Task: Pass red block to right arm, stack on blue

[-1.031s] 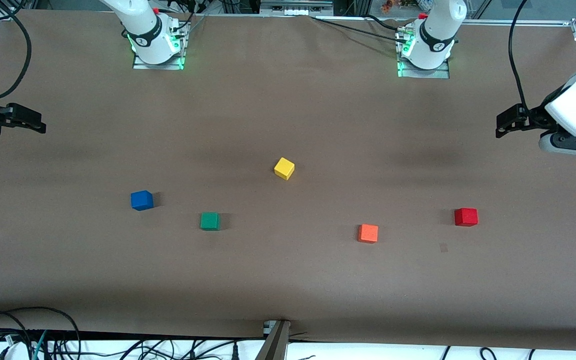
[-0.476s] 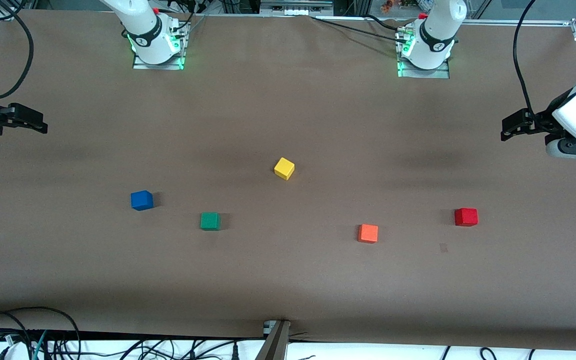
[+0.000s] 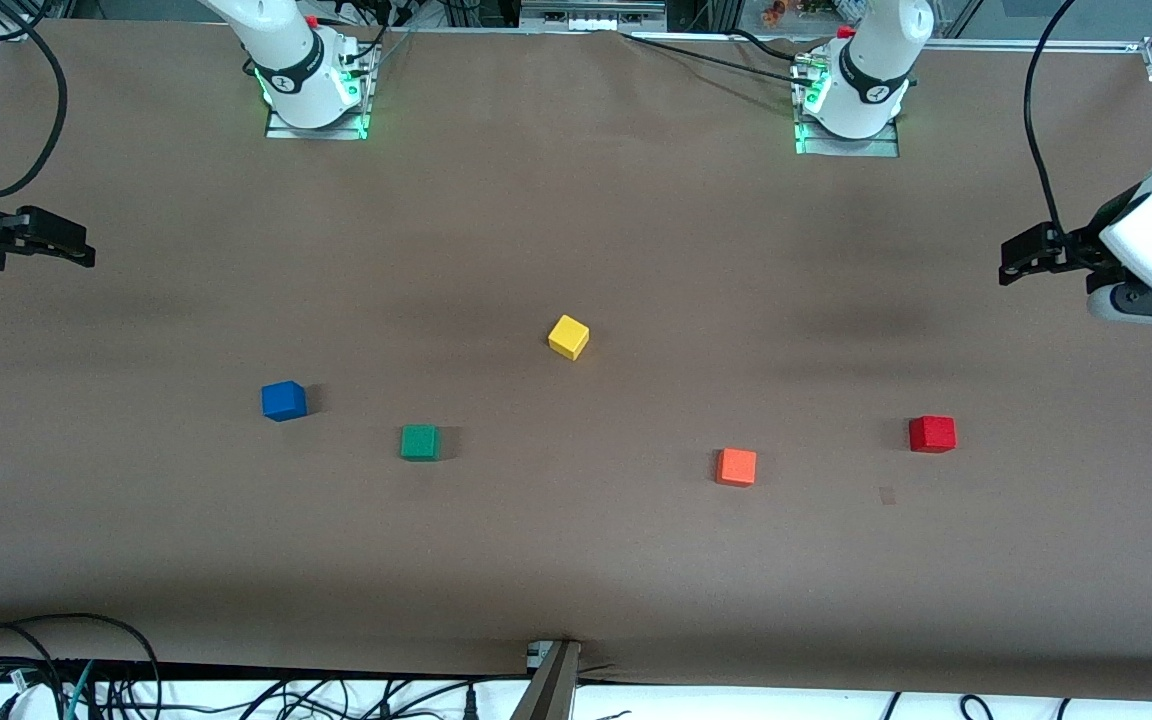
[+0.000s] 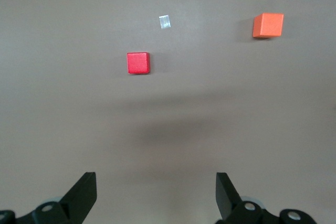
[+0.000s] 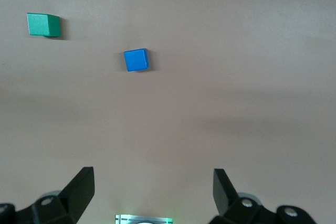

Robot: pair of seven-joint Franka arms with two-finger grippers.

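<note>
The red block [image 3: 932, 434] [image 4: 138, 62] lies on the brown table toward the left arm's end, with nothing touching it. The blue block [image 3: 283, 400] [image 5: 136, 60] lies toward the right arm's end. My left gripper [image 3: 1016, 255] [image 4: 156, 198] hangs open and empty over bare table at the left arm's end, well apart from the red block. My right gripper [image 3: 76, 250] [image 5: 153, 195] hangs open and empty over bare table at the right arm's end, well apart from the blue block.
A green block [image 3: 420, 442] [image 5: 43, 24] lies beside the blue one. An orange block [image 3: 736, 467] [image 4: 268, 25] lies beside the red one. A yellow block [image 3: 568, 337] sits mid-table. A small pale mark [image 3: 887, 495] is on the table near the red block. Cables run along the table's near edge.
The left arm's hand has shifted slightly. The right gripper has barely moved. No block has moved.
</note>
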